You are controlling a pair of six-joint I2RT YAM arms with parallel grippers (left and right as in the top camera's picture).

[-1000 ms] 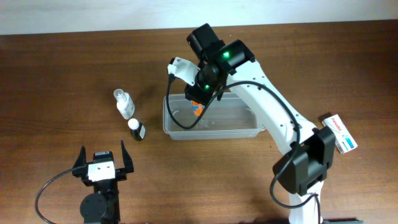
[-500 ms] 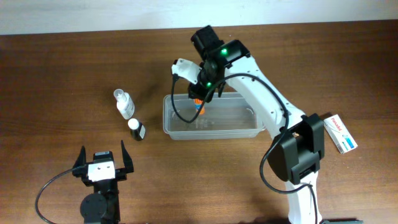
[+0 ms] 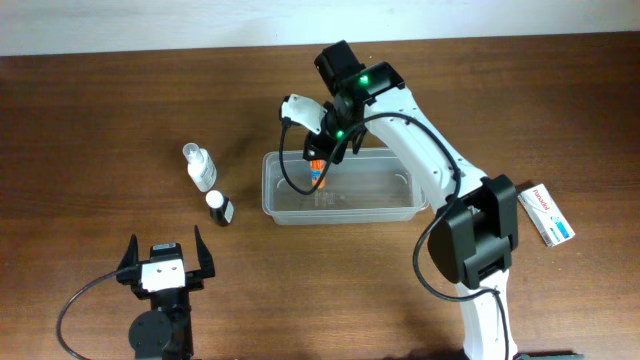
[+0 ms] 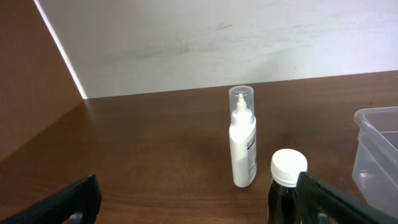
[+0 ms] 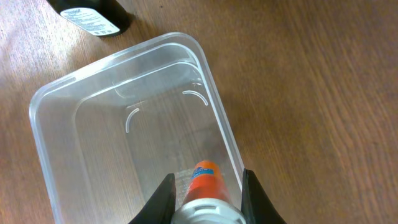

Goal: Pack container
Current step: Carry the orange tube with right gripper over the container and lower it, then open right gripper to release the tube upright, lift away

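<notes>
One orange-tipped tube [image 5: 203,177] sits pinched in the right jaws over the container [image 5: 211,93]; left jaws gape.

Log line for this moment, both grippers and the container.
right gripper: shut on orange tube, over left end of container | left gripper: open, empty | spray bottle, dark bottle: on table, outside container

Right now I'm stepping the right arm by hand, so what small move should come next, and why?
Probably ease the right gripper down a touch and open it. It is shut on an orange-tipped tube, tip pointing down over the bare floor of the container, close to one wall, so a release should land inside.
</notes>
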